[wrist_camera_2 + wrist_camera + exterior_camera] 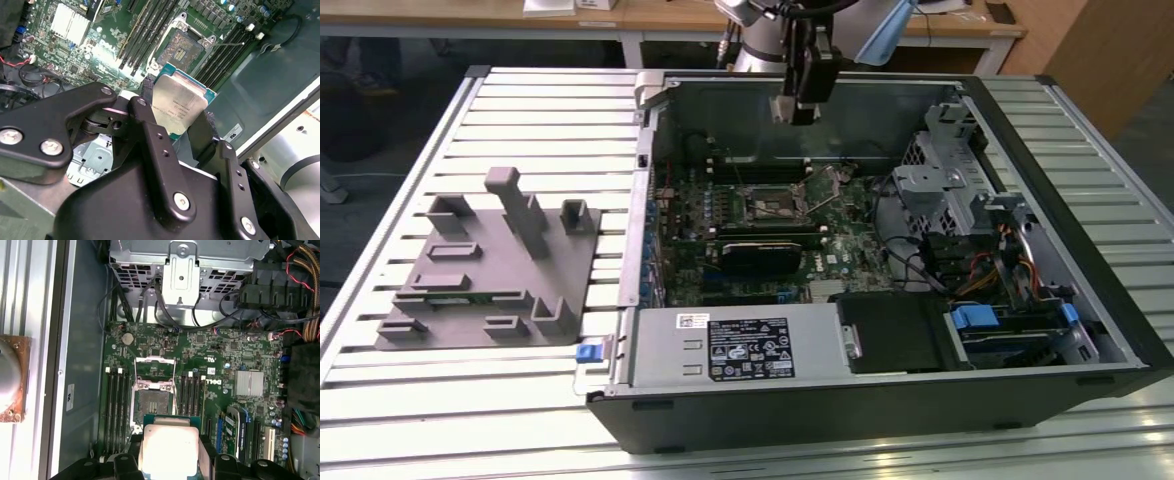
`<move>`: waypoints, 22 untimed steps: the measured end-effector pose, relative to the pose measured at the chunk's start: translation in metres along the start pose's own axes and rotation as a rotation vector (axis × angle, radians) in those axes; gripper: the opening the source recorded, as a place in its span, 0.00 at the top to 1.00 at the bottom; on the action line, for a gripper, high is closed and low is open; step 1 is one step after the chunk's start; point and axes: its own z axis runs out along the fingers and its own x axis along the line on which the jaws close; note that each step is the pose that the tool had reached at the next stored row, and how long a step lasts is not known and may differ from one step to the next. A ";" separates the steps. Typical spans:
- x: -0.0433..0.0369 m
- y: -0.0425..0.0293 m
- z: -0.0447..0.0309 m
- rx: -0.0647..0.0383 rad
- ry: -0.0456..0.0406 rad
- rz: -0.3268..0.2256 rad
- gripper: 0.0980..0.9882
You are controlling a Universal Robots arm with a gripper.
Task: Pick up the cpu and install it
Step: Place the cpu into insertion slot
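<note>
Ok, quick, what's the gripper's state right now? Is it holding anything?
The gripper: shut on the cpu, held clear above the motherboard.

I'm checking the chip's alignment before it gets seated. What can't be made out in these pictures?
- Lower corner of the cpu: second wrist view, behind the gripper.
- Near edge of the cpu: first wrist view, cut off by the picture's edge.
- Contacts of the socket: exterior view, too small.
</note>
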 end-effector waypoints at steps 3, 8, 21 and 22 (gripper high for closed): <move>0.0000 0.0000 0.0006 0.000 0.0001 -0.007 0.52; 0.0000 0.0000 0.0018 0.000 0.0005 -0.019 0.52; -0.0001 -0.0002 0.0064 0.000 0.0008 -0.025 0.52; -0.0002 -0.0002 0.0069 0.000 0.0007 -0.026 0.52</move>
